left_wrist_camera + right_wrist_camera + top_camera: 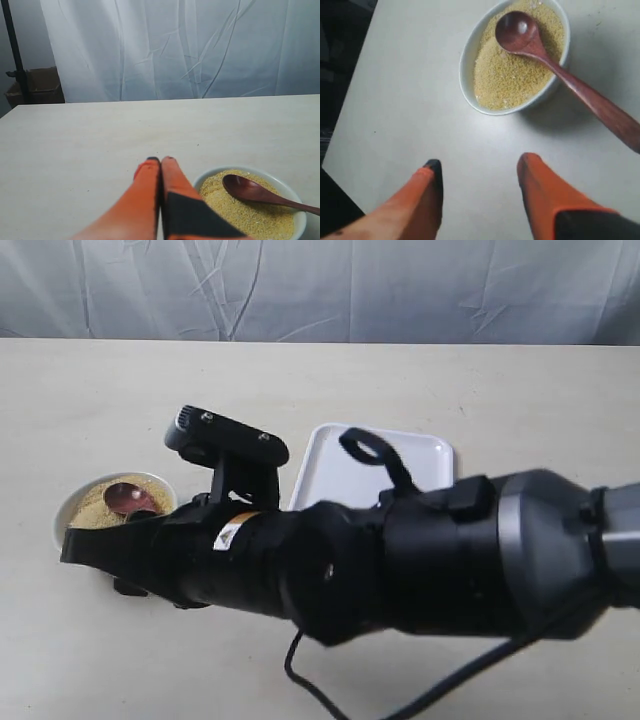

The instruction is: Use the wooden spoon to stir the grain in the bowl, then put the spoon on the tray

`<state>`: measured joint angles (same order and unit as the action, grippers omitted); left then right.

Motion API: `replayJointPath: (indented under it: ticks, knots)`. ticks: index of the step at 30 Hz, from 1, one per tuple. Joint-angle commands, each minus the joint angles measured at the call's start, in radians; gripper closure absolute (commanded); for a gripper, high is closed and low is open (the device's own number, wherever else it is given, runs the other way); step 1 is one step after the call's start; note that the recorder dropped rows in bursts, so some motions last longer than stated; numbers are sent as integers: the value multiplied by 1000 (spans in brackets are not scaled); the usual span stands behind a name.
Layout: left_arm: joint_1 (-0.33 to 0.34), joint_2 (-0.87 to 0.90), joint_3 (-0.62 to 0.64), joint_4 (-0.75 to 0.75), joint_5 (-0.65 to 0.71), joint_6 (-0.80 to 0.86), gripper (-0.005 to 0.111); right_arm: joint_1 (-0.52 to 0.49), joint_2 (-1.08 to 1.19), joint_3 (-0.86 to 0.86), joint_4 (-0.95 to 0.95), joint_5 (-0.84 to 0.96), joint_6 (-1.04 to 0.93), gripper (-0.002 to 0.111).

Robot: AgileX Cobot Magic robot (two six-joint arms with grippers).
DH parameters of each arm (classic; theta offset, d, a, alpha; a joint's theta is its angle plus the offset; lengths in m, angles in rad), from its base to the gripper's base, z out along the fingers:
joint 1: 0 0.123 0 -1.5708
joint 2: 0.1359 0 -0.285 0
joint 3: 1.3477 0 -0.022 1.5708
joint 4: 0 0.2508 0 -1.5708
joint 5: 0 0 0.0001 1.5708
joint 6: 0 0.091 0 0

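The white bowl (467,60) holds golden grain (505,75). The dark wooden spoon (520,32) lies with its head on the grain and its handle over the rim, sloping down towards the table. My right gripper (480,162) is open and empty above bare table, a short way from the bowl. My left gripper (160,160) is shut on nothing, well above the table and apart from the spoon (250,191). In the exterior view the bowl (68,510) sits at the left and the white tray (340,470) is behind the arm, partly hidden.
My black right arm (400,560) reaches across the front of the exterior view from right to left, covering much of the table and the tray's near part. A white curtain (320,290) hangs behind the table. A table edge shows close to the right gripper.
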<state>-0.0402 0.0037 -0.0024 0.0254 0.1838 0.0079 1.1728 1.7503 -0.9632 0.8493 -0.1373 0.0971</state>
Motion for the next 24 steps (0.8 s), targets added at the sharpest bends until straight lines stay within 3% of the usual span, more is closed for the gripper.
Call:
replayJointPath:
  ticks: [1, 4, 13, 16, 24]
  knots:
    - [-1, -4, 2, 3, -5, 0, 107, 92, 16, 34, 0, -336, 161, 60]
    - [-1, -4, 2, 3, -5, 0, 107, 146, 64, 41, -70, -537, 341, 60]
    - [-1, -4, 2, 3, -5, 0, 107, 155, 294, 48, -187, -731, 1089, 60]
    - [-1, -4, 2, 3, -5, 0, 107, 155, 339, 53, -184, -778, 1181, 60]
    - [-1, -4, 2, 3, -5, 0, 107, 153, 387, 53, -12, -800, 1177, 60]
